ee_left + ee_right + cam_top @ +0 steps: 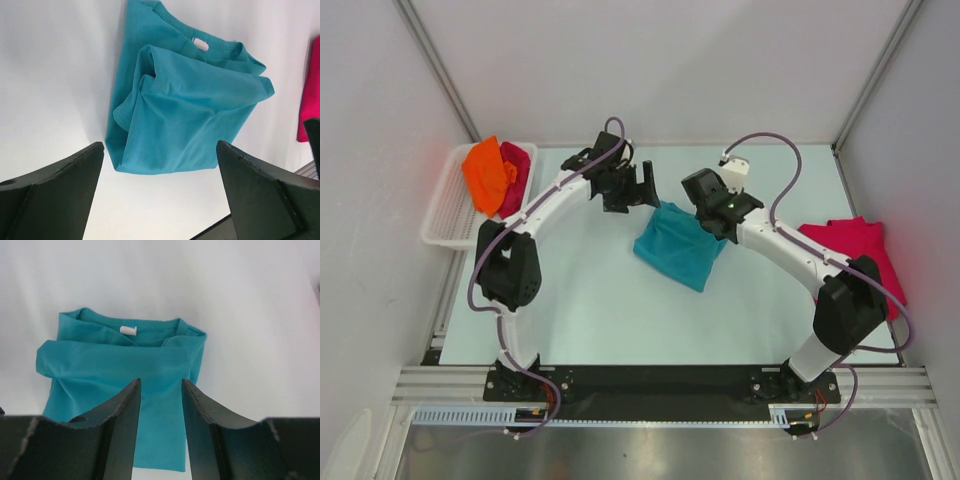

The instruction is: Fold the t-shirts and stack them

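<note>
The teal t-shirt [678, 245] lies folded in a loose rectangle at the middle of the table, collar and white tag [200, 44] showing. My left gripper [642, 188] hovers just off its far-left corner, fingers wide open and empty [160, 145]. Over the shirt's far-right edge my right gripper [708, 222] stands open, with teal cloth [120, 365] below the gap [161, 382] and nothing pinched. An orange t-shirt [485, 172] and a crimson-pink t-shirt [517, 172] sit bunched in the basket. Another crimson-pink t-shirt [855, 245] lies at the table's right edge, partly under the right arm.
The white slatted basket [445, 215] stands at the far left, hanging off the table's left side. Grey walls close in the table on three sides. A strip of crimson-pink cloth [310, 95] shows at the right edge of the left wrist view.
</note>
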`<state>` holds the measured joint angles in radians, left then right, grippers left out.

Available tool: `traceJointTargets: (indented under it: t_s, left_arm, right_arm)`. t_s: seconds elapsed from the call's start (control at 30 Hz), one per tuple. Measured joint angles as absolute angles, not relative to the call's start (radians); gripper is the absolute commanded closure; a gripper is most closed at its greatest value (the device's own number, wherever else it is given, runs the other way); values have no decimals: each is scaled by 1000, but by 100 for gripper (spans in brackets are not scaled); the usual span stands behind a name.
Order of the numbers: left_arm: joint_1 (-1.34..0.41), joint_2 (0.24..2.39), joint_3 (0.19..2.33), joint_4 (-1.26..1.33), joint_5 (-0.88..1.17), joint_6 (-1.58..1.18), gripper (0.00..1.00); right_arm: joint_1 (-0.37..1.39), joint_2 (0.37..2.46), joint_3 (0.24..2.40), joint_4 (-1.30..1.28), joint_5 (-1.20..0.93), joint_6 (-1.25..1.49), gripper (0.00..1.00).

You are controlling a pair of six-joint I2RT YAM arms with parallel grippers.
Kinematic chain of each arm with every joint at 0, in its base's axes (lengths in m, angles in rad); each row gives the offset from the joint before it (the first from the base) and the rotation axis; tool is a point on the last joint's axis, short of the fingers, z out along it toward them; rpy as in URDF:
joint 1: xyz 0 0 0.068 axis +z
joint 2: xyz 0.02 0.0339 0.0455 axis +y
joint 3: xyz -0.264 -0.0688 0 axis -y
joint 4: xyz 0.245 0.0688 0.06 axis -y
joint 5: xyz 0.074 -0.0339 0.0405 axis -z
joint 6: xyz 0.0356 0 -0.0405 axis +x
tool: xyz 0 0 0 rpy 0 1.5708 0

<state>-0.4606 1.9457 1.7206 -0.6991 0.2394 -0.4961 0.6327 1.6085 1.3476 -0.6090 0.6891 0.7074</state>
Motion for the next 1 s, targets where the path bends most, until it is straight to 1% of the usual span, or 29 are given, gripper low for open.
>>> traceJointTargets:
  t_s: [0.37,0.57,0.77,1.0]
  left_arm:
    - [-481,1932,1564,-659,242,-496,0]
    - [-491,1933,1563,-625,261,-496,0]
    - [-504,1942,1565,-611,270,-496,0]
    - [-505,1943,1564,-612,269,-496,0]
  right_arm:
    - [688,1802,1375,-597,626,706,58]
    - [676,1851,1417,-588,625,686,58]
    - [628,1896,1439,-538,634,660,59]
    - [575,2039,1450,-495,638,642,60]
